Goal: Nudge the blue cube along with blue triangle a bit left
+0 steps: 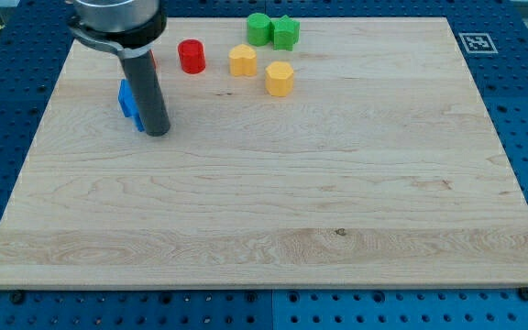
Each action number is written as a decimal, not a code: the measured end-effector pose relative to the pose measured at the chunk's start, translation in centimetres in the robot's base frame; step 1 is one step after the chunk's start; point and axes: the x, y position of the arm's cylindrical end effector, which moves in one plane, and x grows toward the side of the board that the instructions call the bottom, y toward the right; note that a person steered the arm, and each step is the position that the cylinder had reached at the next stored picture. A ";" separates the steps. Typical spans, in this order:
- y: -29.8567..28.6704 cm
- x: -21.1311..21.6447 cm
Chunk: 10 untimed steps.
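Rod upright over the upper left of the wooden board (264,211); my tip (157,134) down on the board surface. No jaws on this rig, nothing held; plain rod end only.

Blue blocks (128,99) directly at the view's left of the rod, touching or nearly touching it. Mostly hidden behind the rod; cube and triangle not separable from here.

Red cylinder (191,56) toward the view's top, right of the rod. Sliver of another red block (152,60) at the rod's right edge, shape unclear.

Two yellow blocks (242,60) (280,79) close together, right of the red cylinder. Green cylinder-like block (259,28) and green star-like block (286,33) touching, near the top edge.
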 end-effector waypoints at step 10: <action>3.1 -4.5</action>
